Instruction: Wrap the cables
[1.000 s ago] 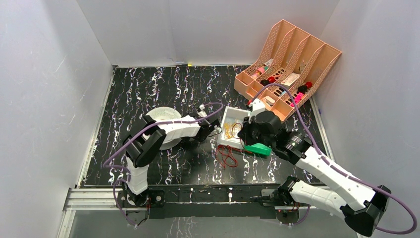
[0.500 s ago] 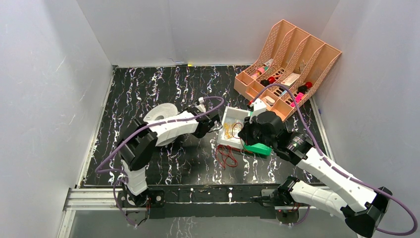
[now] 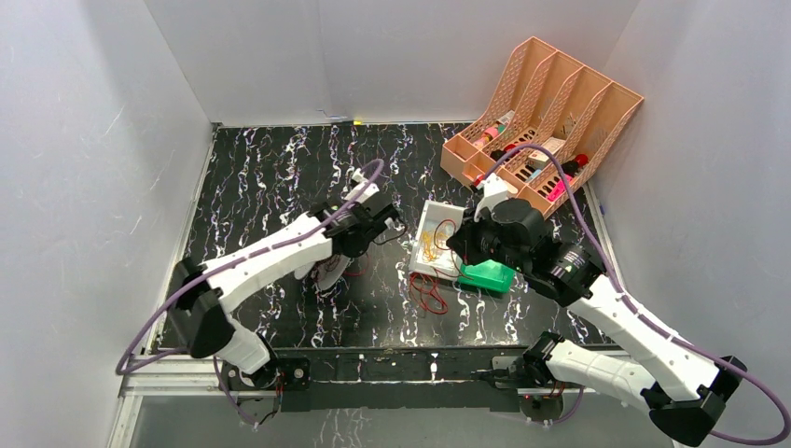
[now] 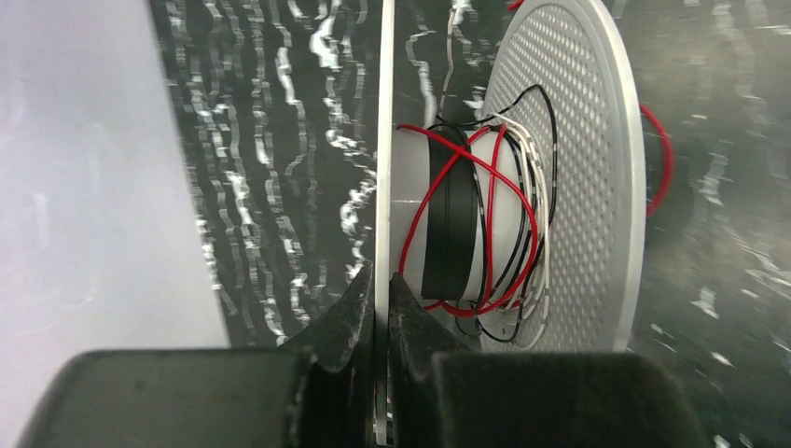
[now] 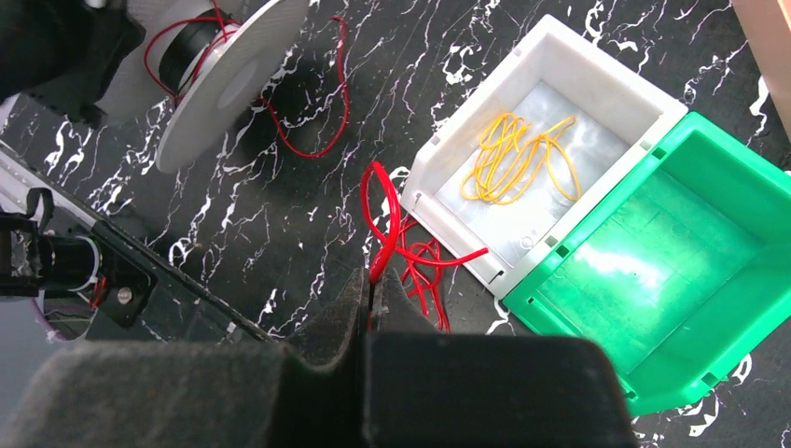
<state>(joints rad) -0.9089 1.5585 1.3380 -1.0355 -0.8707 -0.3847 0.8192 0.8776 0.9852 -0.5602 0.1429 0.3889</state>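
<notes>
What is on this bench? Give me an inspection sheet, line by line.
Surface: black marbled table, flat.
Job's things: red cables lie loose beside the white bin; the spool stands on edge with red, black and white wire on its hub.
Clutter: yellow wires in the white bin; green bin empty; pink rack holding small items.
Grippers: left gripper shut on the spool's thin flange; right gripper shut on a red cable loop.
Cables: purple hoses run along both arms.
Surroundings: white walls on three sides.
</notes>
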